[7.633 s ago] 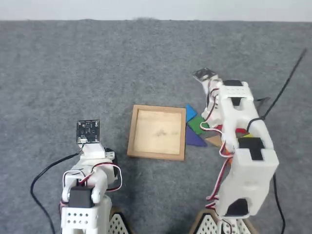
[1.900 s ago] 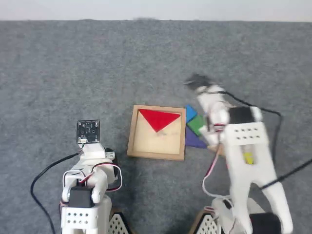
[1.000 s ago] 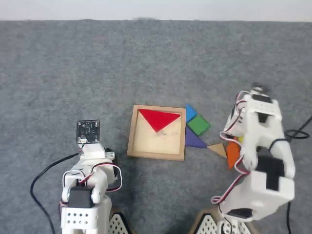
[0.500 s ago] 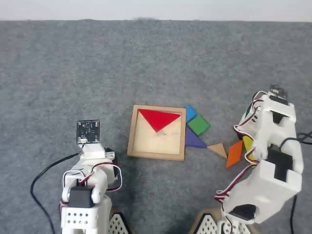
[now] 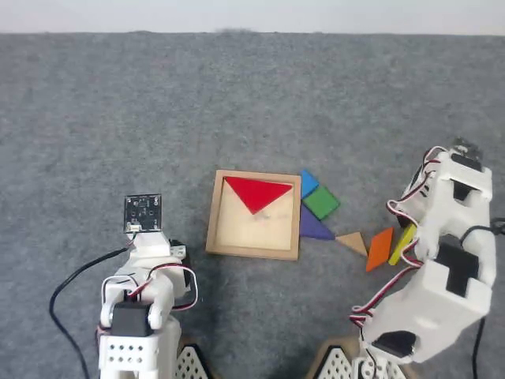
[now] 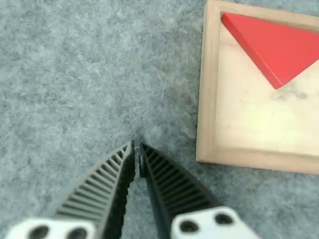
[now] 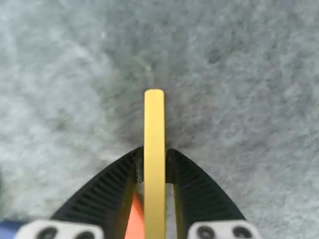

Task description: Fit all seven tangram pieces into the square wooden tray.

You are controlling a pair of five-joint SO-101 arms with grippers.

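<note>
Wood frames the one container here: the square wooden tray (image 5: pixel 212 215) sits near the middle of the grey table (image 5: pixel 118 103), somewhat toward its near edge. Inside it we see a single piece, the red triangle (image 5: pixel 256 192), lying flat with its long side against the tray's far wall and its point aimed at the tray's middle; pale bare floor shows around it and over the near half. The left wrist view shows the same tray rim (image 6: pixel 205 84) and red triangle (image 6: pixel 279 47). Five pieces lie on the table outside the tray, on the side toward the table's right edge. The blue piece (image 5: pixel 308 183) is just beside the tray's far right corner, and the green square (image 5: pixel 322 202) touches or nearly touches it. The purple triangle (image 5: pixel 312 227) lies against the tray's right wall. Farther toward the right edge come the tan triangle (image 5: pixel 353 242) and then the orange parallelogram (image 5: pixel 379 248). The right gripper (image 7: pixel 154 152) is clamped on the yellow piece (image 7: pixel 154 124), which it holds on edge between its jaws over the grey surface; from above we see that yellow piece (image 5: pixel 402 243) just beside the orange parallelogram, partly hidden by the arm. The left gripper (image 6: pixel 136 147) sits near the table's near edge, just beside the tray's near left corner, with its jaws drawn almost together and nothing between them.
</note>
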